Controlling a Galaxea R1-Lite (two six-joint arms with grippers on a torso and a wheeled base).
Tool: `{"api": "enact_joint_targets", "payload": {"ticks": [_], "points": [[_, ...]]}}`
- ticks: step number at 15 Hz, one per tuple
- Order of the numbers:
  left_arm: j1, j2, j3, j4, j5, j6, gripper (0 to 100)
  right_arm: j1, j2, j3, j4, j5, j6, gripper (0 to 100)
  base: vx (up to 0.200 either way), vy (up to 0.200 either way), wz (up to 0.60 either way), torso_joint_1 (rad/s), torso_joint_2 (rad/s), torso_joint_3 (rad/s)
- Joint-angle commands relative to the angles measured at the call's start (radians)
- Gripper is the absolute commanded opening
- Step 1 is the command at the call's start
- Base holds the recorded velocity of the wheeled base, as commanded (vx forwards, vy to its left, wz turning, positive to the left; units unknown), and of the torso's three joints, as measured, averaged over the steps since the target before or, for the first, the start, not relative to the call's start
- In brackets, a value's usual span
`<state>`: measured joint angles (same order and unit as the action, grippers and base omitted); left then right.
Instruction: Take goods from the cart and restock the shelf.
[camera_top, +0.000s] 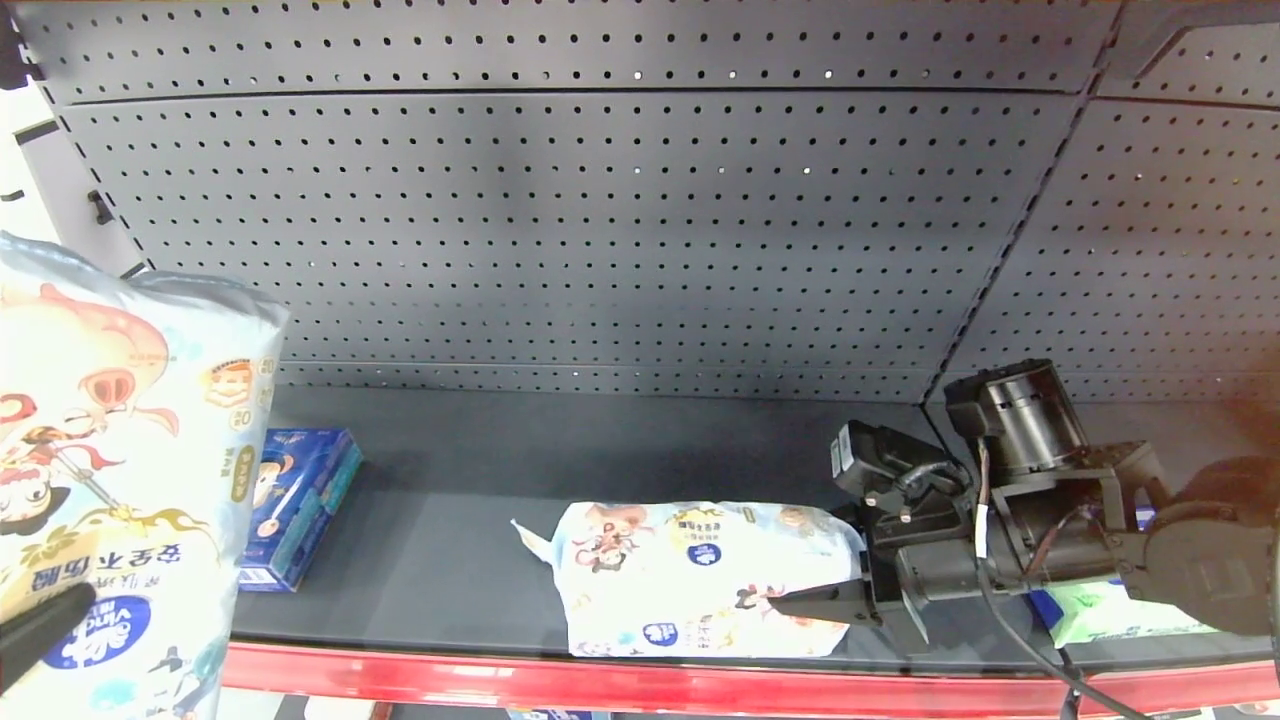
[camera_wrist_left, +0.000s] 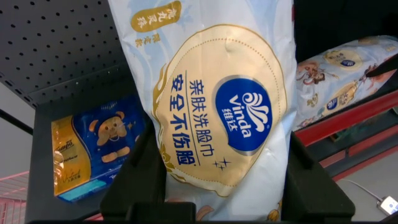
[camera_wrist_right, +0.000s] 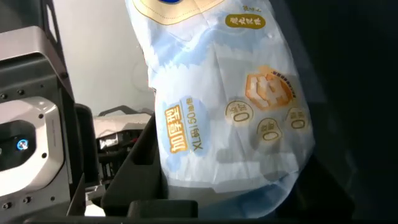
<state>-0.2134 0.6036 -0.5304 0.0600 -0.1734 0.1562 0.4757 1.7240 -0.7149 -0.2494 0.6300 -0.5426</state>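
Left claw (camera_wrist_left: 227, 182) grips a tissue pack (camera_wrist_left: 217, 93); right claw (camera_wrist_right: 230, 180) clamps a second pack (camera_top: 690, 575) lying on the shelf (camera_top: 450, 540).

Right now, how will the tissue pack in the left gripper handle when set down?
Probably soft: the tissue pack bulges inside the left gripper. Likely light for its bulk, since that gripper alone holds it aloft. Its glossy film may slip.
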Motion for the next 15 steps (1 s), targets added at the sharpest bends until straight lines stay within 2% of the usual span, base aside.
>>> {"api": "enact_joint_targets", "payload": {"ticks": [1, 4, 15], "points": [[0.000, -0.012, 0.000, 0.000, 0.000, -0.001, 0, 0.023, -0.004, -0.001, -0.001, 0.000, -0.002, 0, 0.000, 0.000, 0.00, 0.000, 0.00, 0.000], [0.000, -0.015, 0.003, 0.000, 0.000, -0.001, 0, 0.055, 0.017, -0.003, -0.001, -0.007, -0.004, 0, 0.000, 0.000, 0.00, 0.000, 0.00, 0.000], [0.000, -0.012, 0.003, 0.001, 0.000, -0.001, 0, 0.084, 0.023, 0.034, -0.001, -0.070, -0.005, 0, 0.000, 0.000, 0.00, 0.000, 0.00, 0.000]]}}
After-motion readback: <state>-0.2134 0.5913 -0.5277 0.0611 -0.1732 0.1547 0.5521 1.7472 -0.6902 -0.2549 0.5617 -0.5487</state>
